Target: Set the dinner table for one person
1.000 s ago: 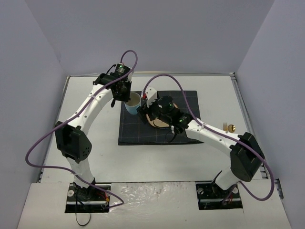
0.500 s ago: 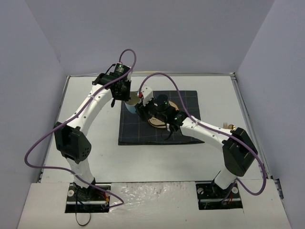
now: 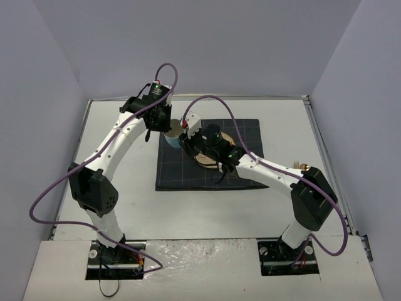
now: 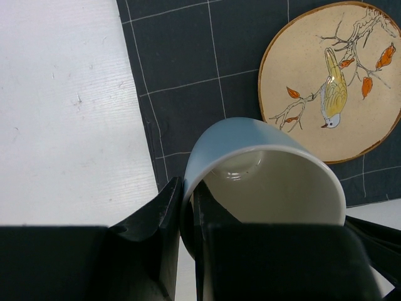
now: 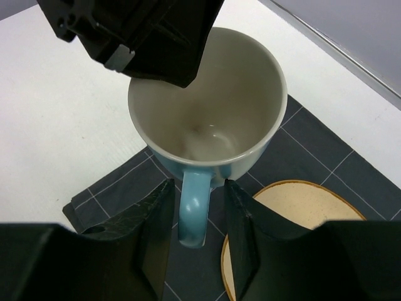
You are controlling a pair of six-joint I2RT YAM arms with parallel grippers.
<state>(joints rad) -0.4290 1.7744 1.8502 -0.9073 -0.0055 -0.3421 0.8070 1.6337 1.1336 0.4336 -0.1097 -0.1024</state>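
A light-blue mug (image 4: pixel 263 169) with a cream inside hangs over the far-left corner of the dark checked mat (image 4: pixel 188 75), which lies on the white dinner table (image 3: pixel 207 213). My left gripper (image 4: pixel 188 188) is shut on the mug's wall, one finger inside and one outside. My right gripper (image 5: pixel 197 188) is open, a finger on each side of the mug's handle (image 5: pixel 194 207), with thin gaps showing. From above the mug (image 3: pixel 171 134) is mostly visible between the left gripper (image 3: pixel 161 125) and right gripper (image 3: pixel 186 139).
A tan plate (image 4: pixel 332 81) painted with a bird lies on the mat just right of the mug; from above, the plate (image 3: pixel 203 162) is partly covered by the right arm. A small gold item (image 3: pixel 305 166) lies near the table's right edge.
The right arm has reached in to the mug and its jaws have narrowed round the handle. The left gripper has kept its hold on the mug, shifting only slightly.
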